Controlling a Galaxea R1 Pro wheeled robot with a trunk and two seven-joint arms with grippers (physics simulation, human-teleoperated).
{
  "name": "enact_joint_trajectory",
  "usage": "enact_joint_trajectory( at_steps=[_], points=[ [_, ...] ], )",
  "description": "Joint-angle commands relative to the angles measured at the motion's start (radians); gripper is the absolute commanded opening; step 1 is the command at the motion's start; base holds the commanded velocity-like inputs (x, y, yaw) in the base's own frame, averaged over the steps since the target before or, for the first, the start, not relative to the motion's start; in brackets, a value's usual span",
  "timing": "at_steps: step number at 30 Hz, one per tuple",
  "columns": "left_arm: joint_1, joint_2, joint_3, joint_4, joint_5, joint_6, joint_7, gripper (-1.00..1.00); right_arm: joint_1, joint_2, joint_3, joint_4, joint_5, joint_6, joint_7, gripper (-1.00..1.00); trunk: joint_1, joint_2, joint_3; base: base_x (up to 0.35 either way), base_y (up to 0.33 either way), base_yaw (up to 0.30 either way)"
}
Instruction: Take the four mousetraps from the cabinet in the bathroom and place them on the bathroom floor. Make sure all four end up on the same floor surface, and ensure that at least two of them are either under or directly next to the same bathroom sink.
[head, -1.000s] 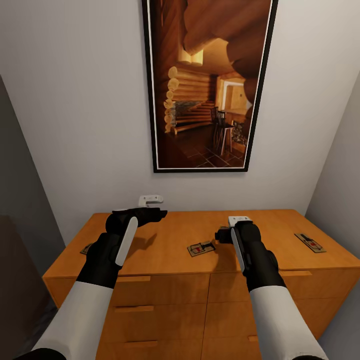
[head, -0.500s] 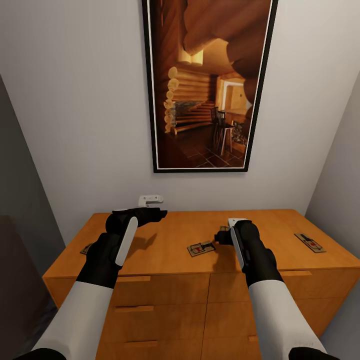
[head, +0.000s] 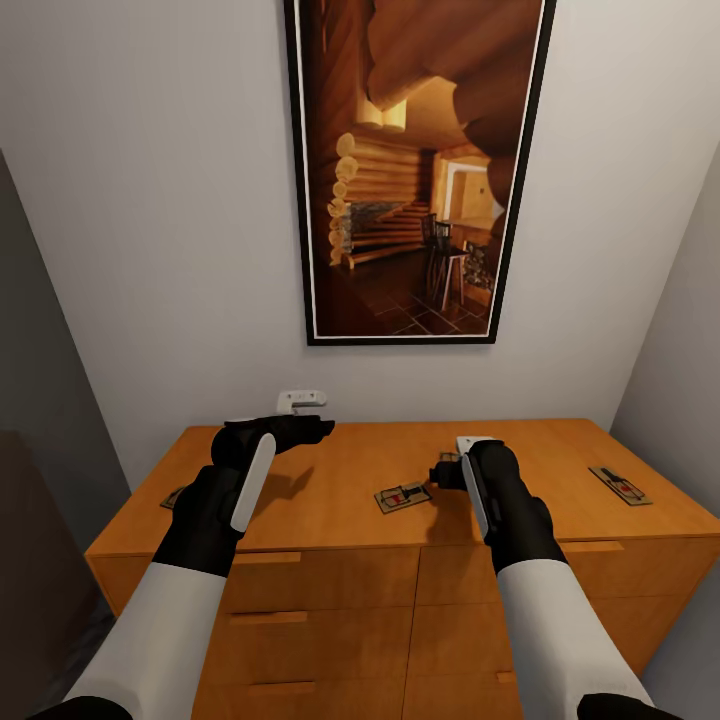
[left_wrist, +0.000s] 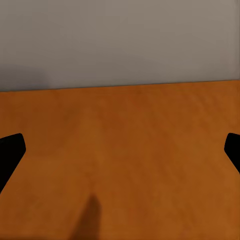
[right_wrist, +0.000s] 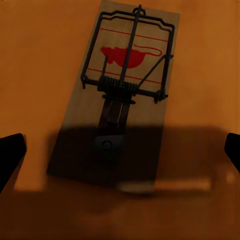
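Observation:
The orange-brown cabinet (head: 340, 565) stands against the wall in the head view. On its top lie a mousetrap (head: 403, 496) at the middle, another mousetrap (head: 620, 485) at the right end, and a third (head: 171, 498) half hidden behind my left arm. My right gripper (head: 443, 470) hovers just right of the middle trap. In the right wrist view it (right_wrist: 120, 150) is open over a mousetrap (right_wrist: 127, 85) with a red mouse mark. My left gripper (head: 318, 430) is open above bare cabinet top (left_wrist: 125, 150), with nothing between its fingertips (left_wrist: 10, 150).
A tall framed picture (head: 415, 170) of a log interior hangs on the wall above the cabinet. A white part of my left gripper shows just above the cabinet top. Grey walls close in on the left and the right.
The right arm shifted very slightly a second ago and has held still since. The left arm and the mousetraps have not moved.

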Motion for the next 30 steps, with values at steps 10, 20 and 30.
enact_joint_trajectory(
  at_steps=[10, 20, 30],
  points=[
    [-0.001, 0.0, 0.0, 0.002, 0.007, 0.004, 0.006, 1.0, -0.001, 0.001, -0.003, -0.001, 0.01, 0.004, 0.0, 1.0, 0.0, -0.001, -0.001, 0.0, 0.0, 0.0],
    [-0.001, 0.0, 0.0, 0.004, 0.007, 0.004, 0.006, 1.0, -0.001, 0.001, -0.005, 0.009, 0.008, 0.004, 0.004, 1.0, 0.0, -0.001, -0.001, 0.0, 0.0, 0.0],
    [-0.001, 0.0, 0.0, 0.004, 0.007, 0.004, 0.006, 1.0, -0.001, 0.001, -0.005, 0.015, 0.006, 0.004, 0.005, -1.0, 0.0, -0.001, -0.001, 0.0, 0.0, 0.0]
  ],
)
